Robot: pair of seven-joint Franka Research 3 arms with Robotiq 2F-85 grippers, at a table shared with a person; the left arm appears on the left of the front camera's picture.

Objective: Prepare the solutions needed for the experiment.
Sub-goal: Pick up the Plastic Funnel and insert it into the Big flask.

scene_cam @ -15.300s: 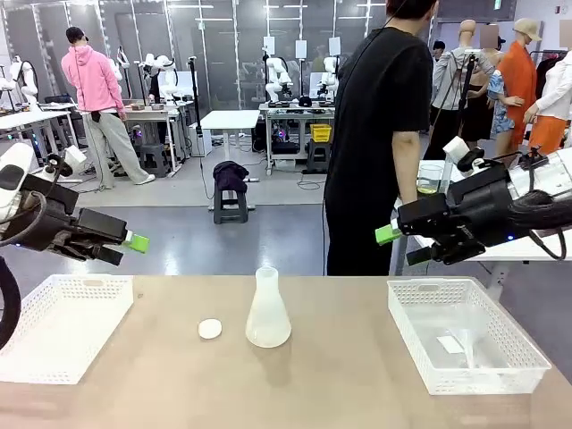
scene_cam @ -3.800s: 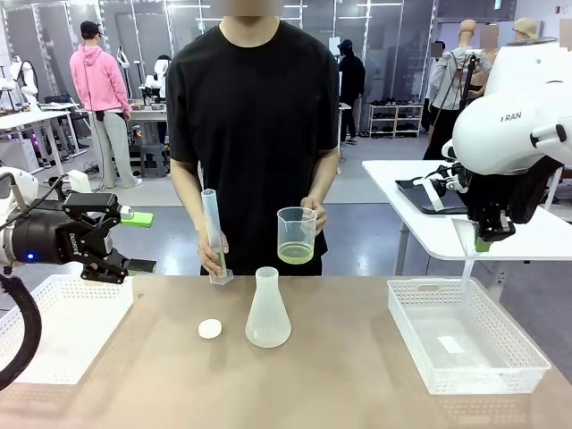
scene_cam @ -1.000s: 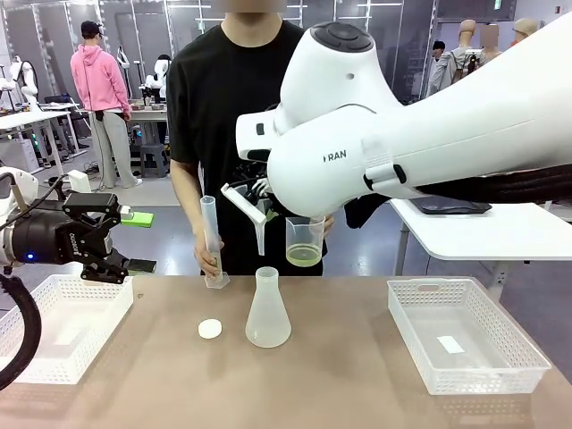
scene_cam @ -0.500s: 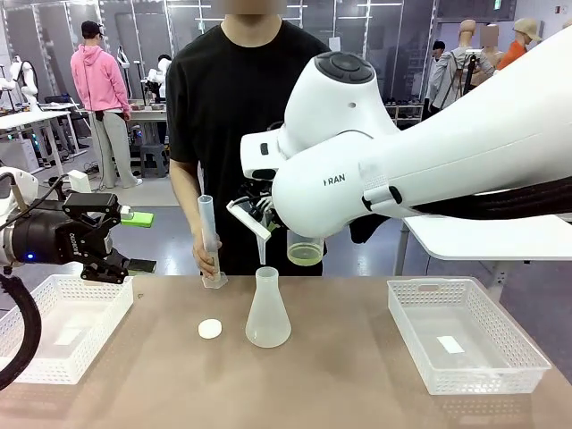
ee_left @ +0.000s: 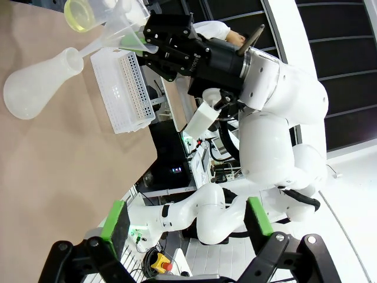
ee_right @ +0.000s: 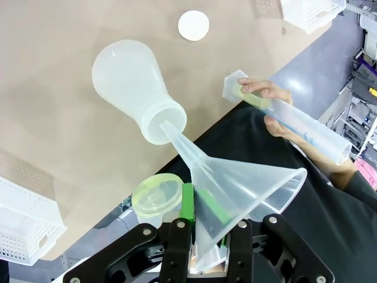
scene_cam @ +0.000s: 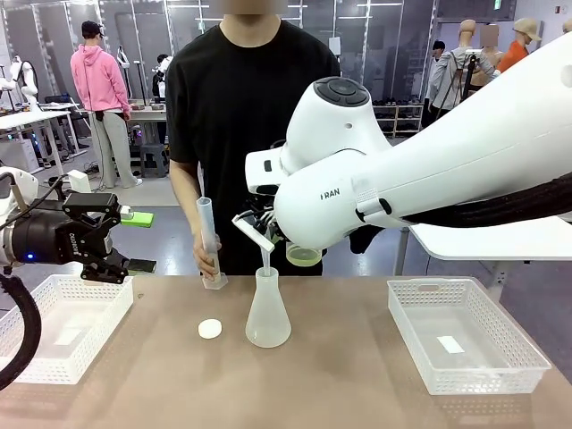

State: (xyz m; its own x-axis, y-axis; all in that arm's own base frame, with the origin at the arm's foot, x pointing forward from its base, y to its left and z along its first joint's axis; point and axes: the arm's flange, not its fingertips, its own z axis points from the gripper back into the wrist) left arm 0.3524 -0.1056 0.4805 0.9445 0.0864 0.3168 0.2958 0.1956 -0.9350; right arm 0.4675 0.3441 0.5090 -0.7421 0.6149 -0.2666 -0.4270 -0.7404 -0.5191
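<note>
One arm [scene_cam: 429,152] marked "RAN", funnel [scene_cam: 254,230] in flask [scene_cam: 268,315]

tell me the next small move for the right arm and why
Probably lower the funnel a little and straighten it: the right jaws are shut on it, it leans, and its stem tip is just at the flask's mouth, not yet seated.

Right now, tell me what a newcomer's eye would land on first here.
The big white right arm spanning the middle, its right gripper shut on a clear funnel whose stem tips into the flask at table centre. Behind it, a person holds a graduated cylinder beside a beaker of yellow-green liquid.
</note>
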